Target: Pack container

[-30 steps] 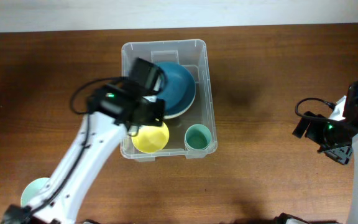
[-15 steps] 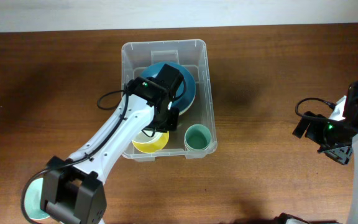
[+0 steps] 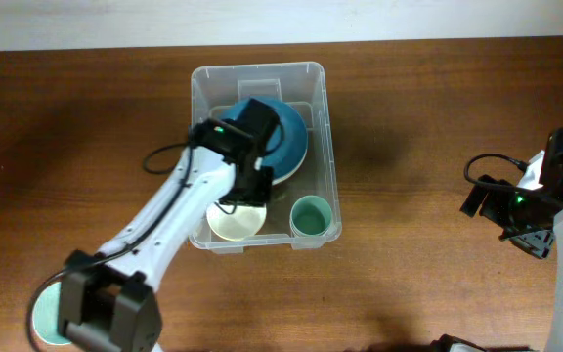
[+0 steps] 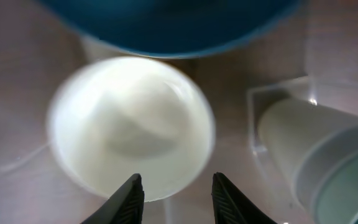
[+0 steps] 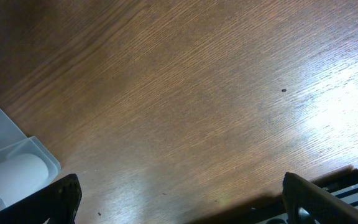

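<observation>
Left gripper (image 4: 174,186) open — eased back, pale bowl (image 4: 131,127) more exposed.

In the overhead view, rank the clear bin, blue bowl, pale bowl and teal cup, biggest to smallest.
Largest to smallest:
clear container
blue bowl
pale bowl
teal cup
Both bowls are partly hidden.

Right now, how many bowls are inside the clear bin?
3 in the bin: a blue bowl at the back, a pale bowl stacked in a yellow one at front left. The arm may hide more.
</observation>
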